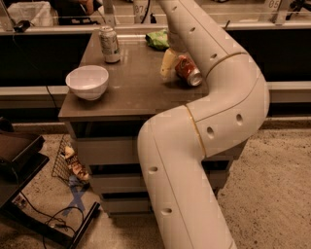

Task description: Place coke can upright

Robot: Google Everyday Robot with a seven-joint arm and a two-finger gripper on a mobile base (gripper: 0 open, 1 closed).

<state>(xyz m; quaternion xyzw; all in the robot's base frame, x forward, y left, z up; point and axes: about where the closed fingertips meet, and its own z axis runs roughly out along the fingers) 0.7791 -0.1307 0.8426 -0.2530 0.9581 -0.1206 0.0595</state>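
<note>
Coke can on its side, tilted, near right edge of desk, silver end toward camera. Gripper low over desk, just beside can's left. Upright pale can back left; white bowl front left; green bag behind gripper.

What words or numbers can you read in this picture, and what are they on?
"05": seems to read so on a small tag at the top right, behind the table.
Red can, lying tilted on the table right beside the gripper: white lettering, too blurred to read.
Green-and-white can, standing at the back left: markings too blurred to read.
White bowl: no writing.
</note>
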